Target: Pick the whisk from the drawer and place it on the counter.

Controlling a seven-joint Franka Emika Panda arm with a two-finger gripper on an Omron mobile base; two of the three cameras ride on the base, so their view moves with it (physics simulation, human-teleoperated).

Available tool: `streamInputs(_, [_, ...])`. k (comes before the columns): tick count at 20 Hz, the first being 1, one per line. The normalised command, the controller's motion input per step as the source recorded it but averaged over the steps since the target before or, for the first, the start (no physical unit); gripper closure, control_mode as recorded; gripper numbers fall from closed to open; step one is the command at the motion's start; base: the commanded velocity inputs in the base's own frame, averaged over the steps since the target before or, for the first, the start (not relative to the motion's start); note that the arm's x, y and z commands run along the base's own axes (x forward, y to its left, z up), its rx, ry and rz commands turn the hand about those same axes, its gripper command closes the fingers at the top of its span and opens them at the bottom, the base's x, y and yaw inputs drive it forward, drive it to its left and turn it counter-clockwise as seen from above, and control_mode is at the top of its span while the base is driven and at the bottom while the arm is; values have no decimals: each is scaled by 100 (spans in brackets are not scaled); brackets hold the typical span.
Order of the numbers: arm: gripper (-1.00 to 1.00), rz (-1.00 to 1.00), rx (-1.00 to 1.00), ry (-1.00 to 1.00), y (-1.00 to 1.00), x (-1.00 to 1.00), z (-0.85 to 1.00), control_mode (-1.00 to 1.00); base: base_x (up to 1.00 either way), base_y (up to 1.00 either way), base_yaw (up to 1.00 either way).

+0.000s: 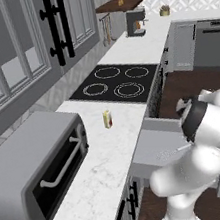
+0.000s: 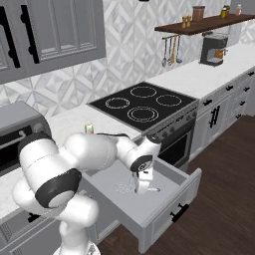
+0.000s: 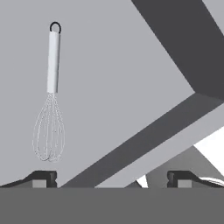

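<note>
Drawer [image 2: 149,209] open; whisk [image 3: 50,94] flat inside; no readable labels.

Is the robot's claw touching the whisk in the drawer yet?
Apart. In the hand view the whisk lies flat on the drawer floor, and bare grey floor shows between its wire head and the open gripper fingertips.

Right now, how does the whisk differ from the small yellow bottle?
The whisk lies flat on the floor of the open drawer; the bottle stands upright on the counter. The whisk is silvery, thin and wiry; the bottle is yellow-white and solid. Both are small, and the gripper holds neither.
</note>
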Motion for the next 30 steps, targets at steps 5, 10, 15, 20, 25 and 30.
streamInputs(5, [-100, 0, 0, 1, -26, 48, -57, -100, 0, 0, 0])
streamInputs(10, [-100, 0, 0, 5, -14, 54, -38, -100, 0, 0, 0])
streamInputs(15, [-100, 0, 0, 0, -3, 42, -53, -100, 0, 0, 0])
streamInputs(20, [-100, 0, 0, 0, -9, 37, -51, -100, 0, 0, 0])
streamInputs(25, [-100, 0, 0, 0, -5, 43, -46, -100, 0, 0, 0])
streamInputs(30, [-100, 0, 0, 0, -1, 45, -48, -100, 0, 0, 0])
